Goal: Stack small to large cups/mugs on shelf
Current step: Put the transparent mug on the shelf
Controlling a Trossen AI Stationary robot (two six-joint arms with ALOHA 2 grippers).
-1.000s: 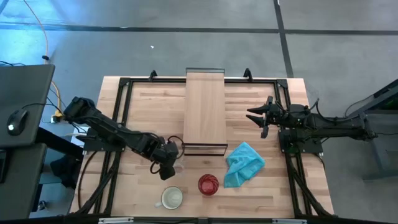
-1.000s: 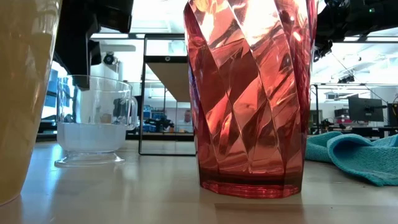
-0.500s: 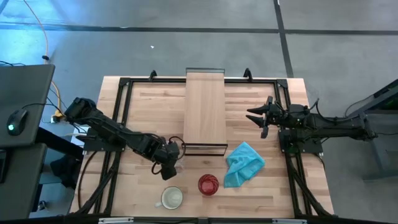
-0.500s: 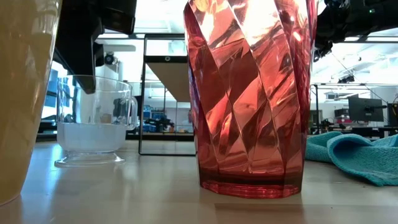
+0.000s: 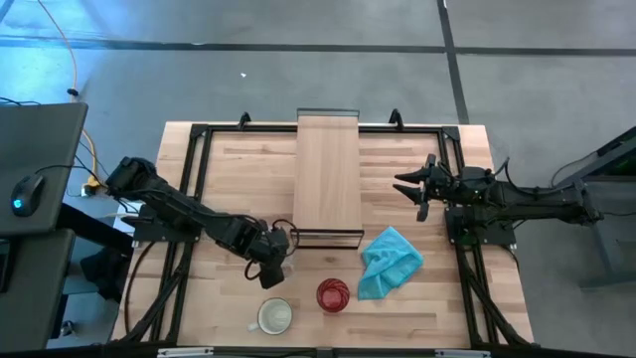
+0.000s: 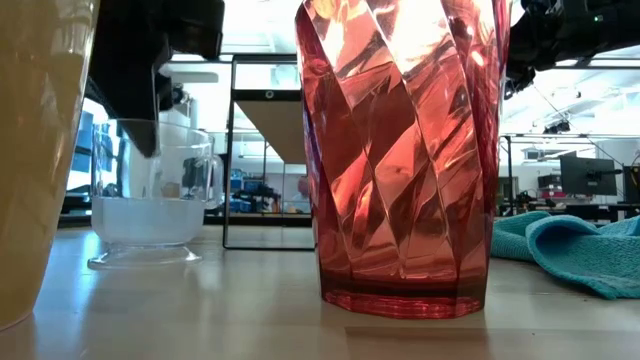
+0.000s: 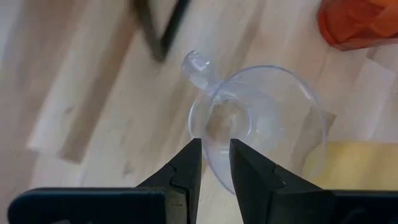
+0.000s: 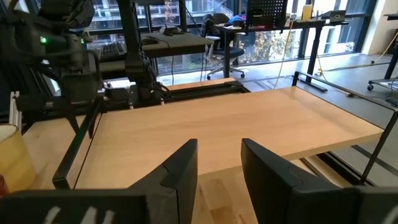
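The small clear glass (image 7: 261,124) stands on its base on the table, just off the shelf's near-left corner. My left gripper (image 7: 214,144) hangs over it, pointing steeply down, open by a narrow gap. Its fingertips sit at the rim on the side away from the red cup (image 5: 333,295). In the low view one dark finger (image 6: 135,100) reaches below rim height beside the glass (image 6: 150,200). The cream mug (image 5: 274,316) stands near the front edge. My right gripper (image 5: 407,186) waits open at the right, level with the shelf (image 5: 328,169). My left gripper comes from above with its fingertips at the glass's rim (image 7: 200,130), one finger outside the wall. I cannot tell whether either finger touches the glass. The glass stands upright on the table.
A teal cloth (image 5: 390,261) lies crumpled right of the red cup. The shelf's dark frame end (image 5: 328,237) is close behind the glass. Black rails run along the table's left and right sides.
My left gripper has sunk a little over the clear glass; in the low view its finger now reaches lower beside the rim. Its gap looks unchanged. The glass has stayed in place.
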